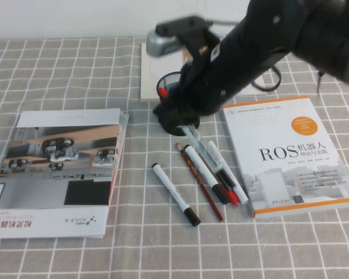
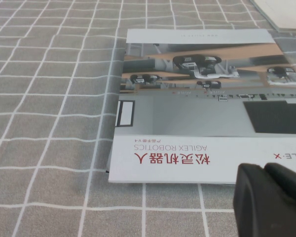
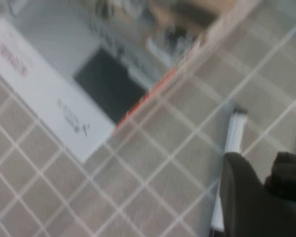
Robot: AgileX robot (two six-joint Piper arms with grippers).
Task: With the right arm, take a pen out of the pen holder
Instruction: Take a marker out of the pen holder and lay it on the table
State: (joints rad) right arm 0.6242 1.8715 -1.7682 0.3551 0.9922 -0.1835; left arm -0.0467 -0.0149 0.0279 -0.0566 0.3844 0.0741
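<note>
The pens are mostly white, with black caps. Five lie on the grey check cloth (image 1: 134,244), all a little in front of the right gripper (image 1: 183,123). One white marker (image 1: 175,193) lies by itself. A thin red pencil (image 1: 201,185), a red marker and two more white markers (image 1: 203,171) (image 1: 216,156) lie close side by side, next to the ROS book (image 1: 291,157). A sixth, pale pen (image 1: 191,136) pokes out right under the right gripper.

There is one pen holder (image 1: 168,81). It is a black mesh cup, and it stands just behind the right gripper. Inside it I can see something with a red tip (image 1: 161,91). The arm hides the rest of the inside.

There are three books. The ROS book has an orange edge. The booklet (image 1: 58,174) lies well off to the left of the right gripper. The third book lies behind the holder.

The right gripper is raised well above the table. I cannot tell how wide its jaws are, or if they hold the pale pen.

The left gripper (image 2: 266,197) hangs short of the near edge of the booklet. Its two fingers are pressed together with nothing between them.
</note>
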